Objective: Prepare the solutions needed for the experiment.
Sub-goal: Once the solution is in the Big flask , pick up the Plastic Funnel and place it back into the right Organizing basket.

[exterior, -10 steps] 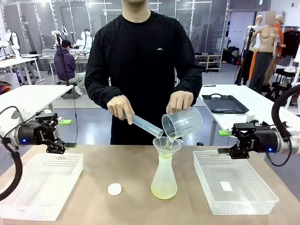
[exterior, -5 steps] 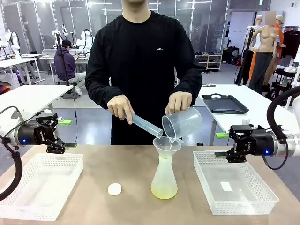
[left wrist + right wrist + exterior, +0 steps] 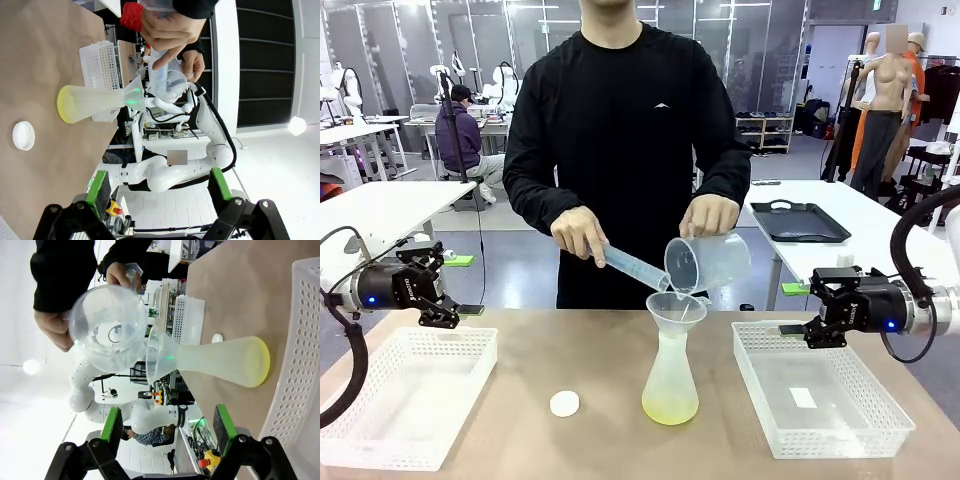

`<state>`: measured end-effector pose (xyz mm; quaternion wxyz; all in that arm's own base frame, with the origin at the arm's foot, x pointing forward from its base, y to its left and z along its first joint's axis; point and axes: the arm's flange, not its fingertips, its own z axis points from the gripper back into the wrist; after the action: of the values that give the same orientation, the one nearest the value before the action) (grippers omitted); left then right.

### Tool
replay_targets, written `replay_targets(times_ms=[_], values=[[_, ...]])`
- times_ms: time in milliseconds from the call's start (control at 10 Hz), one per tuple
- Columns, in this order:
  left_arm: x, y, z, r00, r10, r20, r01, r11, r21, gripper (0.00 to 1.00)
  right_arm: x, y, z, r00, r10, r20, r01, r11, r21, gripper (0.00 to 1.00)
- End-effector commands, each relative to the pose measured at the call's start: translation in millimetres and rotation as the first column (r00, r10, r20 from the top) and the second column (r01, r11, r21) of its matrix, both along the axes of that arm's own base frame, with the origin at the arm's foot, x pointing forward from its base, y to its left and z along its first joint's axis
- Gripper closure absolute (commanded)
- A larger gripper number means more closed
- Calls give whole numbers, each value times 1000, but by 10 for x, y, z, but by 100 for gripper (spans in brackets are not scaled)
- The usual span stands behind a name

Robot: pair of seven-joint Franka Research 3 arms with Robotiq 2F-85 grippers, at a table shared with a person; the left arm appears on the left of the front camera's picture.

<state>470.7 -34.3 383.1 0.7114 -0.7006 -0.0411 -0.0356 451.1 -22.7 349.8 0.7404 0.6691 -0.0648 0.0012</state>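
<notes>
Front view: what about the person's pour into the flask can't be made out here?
- Any flow from the beaker into the funnel: clear and too thin to tell, front view.
- Level of the solutions in the flask: frosted wall blurs it.
- Cylinder contents: clear, upper end under the person's hand.
- White piece in the right basket: too small to identify.

Overall: bright, even indoor light from overhead; front view sharp across the table (image 3: pixel 520 370).
Shadows: faint and soft, close under the flask (image 3: pixel 670 375).
Glare: a lamp (image 3: pixel 297 126) blooms white up and right of the left fingers (image 3: pixel 99 187); another lamp (image 3: pixel 30 366) flares up and left of the right fingers (image 3: pixel 112 430).
Washout: the white room beyond both fingertips is blown out.
Highlights: the beaker (image 3: pixel 107 330) above the right fingers glints; the liquid (image 3: pixel 262 362) glows.
Distortion: wide-angle bending; the basket (image 3: pixel 300 365) rim curves right of the right fingers.
</notes>
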Motion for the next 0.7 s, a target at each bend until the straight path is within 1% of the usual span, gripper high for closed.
replay_targets(times_ms=[0, 600], values=[[-12, 3, 14, 1000, -9, 9, 9, 1000, 6, 0, 12, 12, 11, 1000, -8, 8, 8, 1000, -8, 8], [-12, 3, 14, 1000, -9, 9, 9, 1000, 6, 0, 12, 12, 11, 1000, -8, 8, 8, 1000, -8, 8]])
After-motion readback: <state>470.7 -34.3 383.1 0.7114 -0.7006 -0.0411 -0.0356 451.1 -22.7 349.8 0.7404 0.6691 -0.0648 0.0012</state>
